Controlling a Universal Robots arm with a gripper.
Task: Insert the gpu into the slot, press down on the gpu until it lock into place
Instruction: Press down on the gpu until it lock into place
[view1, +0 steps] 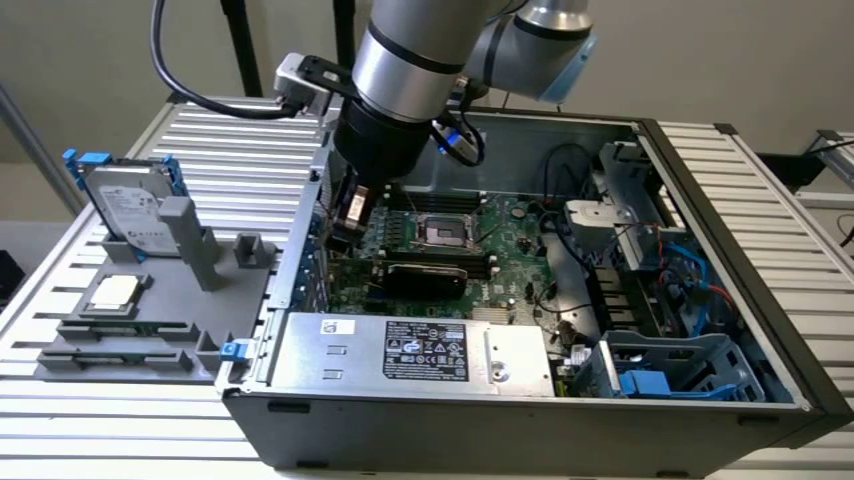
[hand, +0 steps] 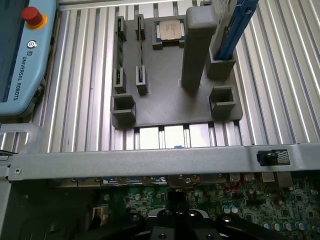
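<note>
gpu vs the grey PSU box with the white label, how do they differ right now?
The gpu is a thin black card lying across the green motherboard; the grey metal box is bulkier, silver-grey, and carries a white label. The gpu sits deeper in the case, nearer the gripper; the box sits along the case's front wall. Both are long, rectangular and roughly parallel.

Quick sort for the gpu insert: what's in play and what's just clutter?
In play:
- gpu, lying on the motherboard inside the case
- gripper, shut, down inside the case

Lying about:
- hard drive upright in the grey fixture
- processor chip on the fixture
- power supply
- teach pendant
</note>
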